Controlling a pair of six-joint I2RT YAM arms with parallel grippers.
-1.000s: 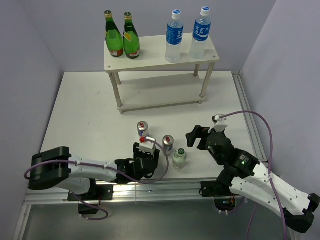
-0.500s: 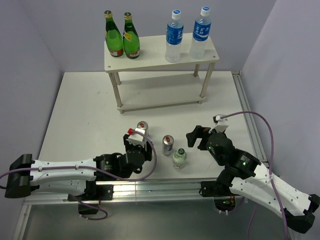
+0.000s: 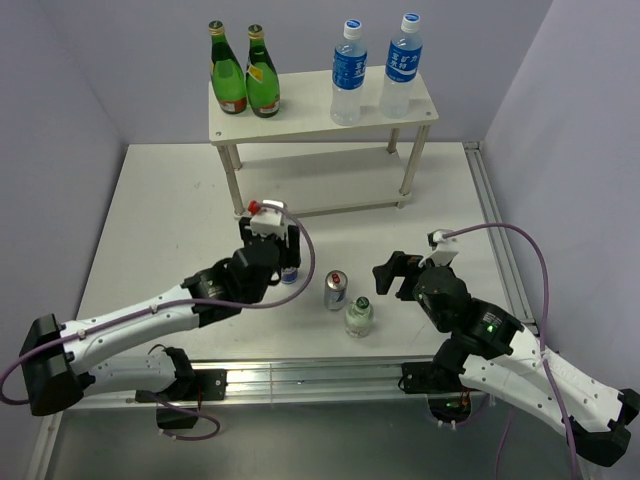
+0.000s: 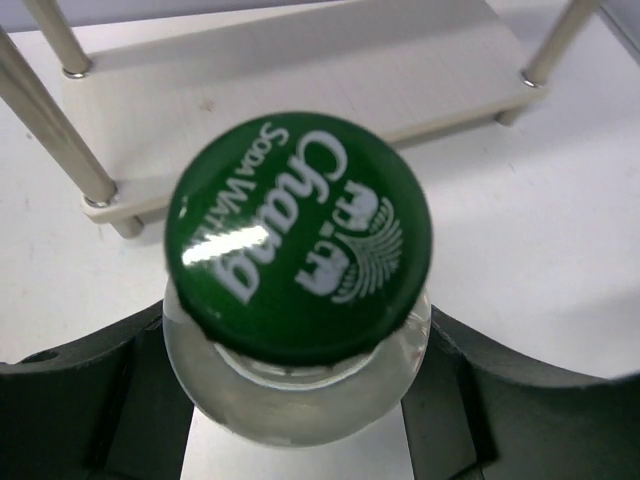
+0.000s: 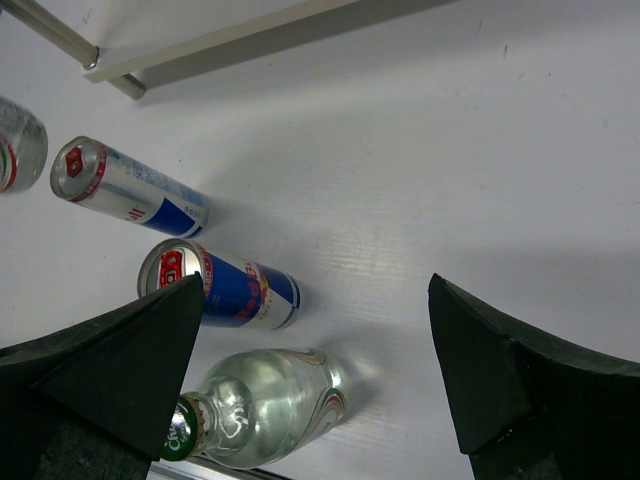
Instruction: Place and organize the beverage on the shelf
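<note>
Metal rail [image 3: 300,372] along bottom edge, white table [image 3: 170,220] beyond it, lilac walls [image 3: 60,80] around. Lower centre: free green-cap btl [image 3: 358,316] upright, can A [image 3: 335,290] just upper left of it. Right gripper [image 3: 393,272], centre right, jaws wide apart, nothing betw. Left gripper [image 3: 270,248], centre, clamped on held green-cap btl [image 4: 300,235]. Can B [image 3: 290,273] just beside, partly hidden by it. Top of frame: shelf [image 3: 310,108], top board w/ 2 green glass btls [image 3: 228,80] left, 2 water btls [image 3: 348,75] right.

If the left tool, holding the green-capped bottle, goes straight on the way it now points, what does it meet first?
Most likely the shelf's lower board, just right of its near-left post. The table between looks free, though height is unclear.
</note>
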